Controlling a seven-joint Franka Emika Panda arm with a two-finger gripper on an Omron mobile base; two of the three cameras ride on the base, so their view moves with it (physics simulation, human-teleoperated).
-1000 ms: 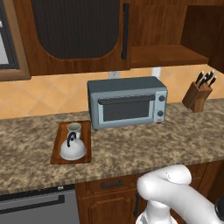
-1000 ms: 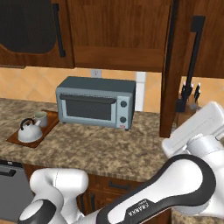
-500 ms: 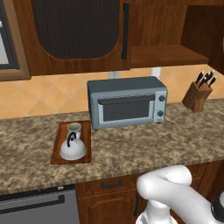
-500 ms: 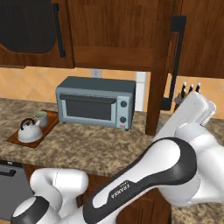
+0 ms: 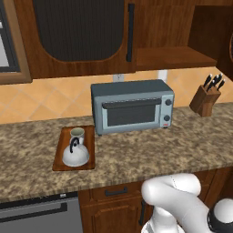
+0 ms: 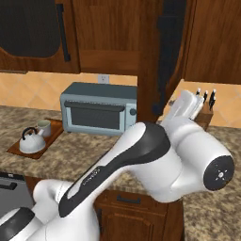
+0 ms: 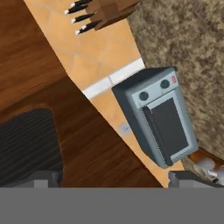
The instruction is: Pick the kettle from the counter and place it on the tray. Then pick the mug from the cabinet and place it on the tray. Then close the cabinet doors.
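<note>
In the left base view you've got the tray (image 5: 60, 154), a flat reddish-brown board, lying on the speckled counter (image 5: 150, 152) at centre left, with the squat silvery kettle (image 5: 75, 154) and the little grey-beige mug (image 5: 77, 134) both on it, mug just behind the kettle. The toaster oven (image 5: 132, 107) is just to the right of the tray, the knife block (image 5: 205, 98) sits at far right, and one cabinet door (image 5: 77, 34) with its dark mesh panel fills the upper left beside the cabinet's (image 5: 175, 57) open shelf. In the right base view the tray (image 6: 19, 150) sits at middle left with the kettle (image 6: 30, 141) and mug (image 6: 44, 127) on it, well apart from your arm, which arches big and white across the lower frame up to the hand at centre right, beside an open door seen edge-on (image 6: 164, 56). In the hand view the gripper (image 7: 113, 180) has its jaws spread fully wide, nothing between them; the camera is rolled, so the toaster oven (image 7: 157, 116) hangs diagonally and the kettle (image 7: 205, 165) peeks in at lower right.
</note>
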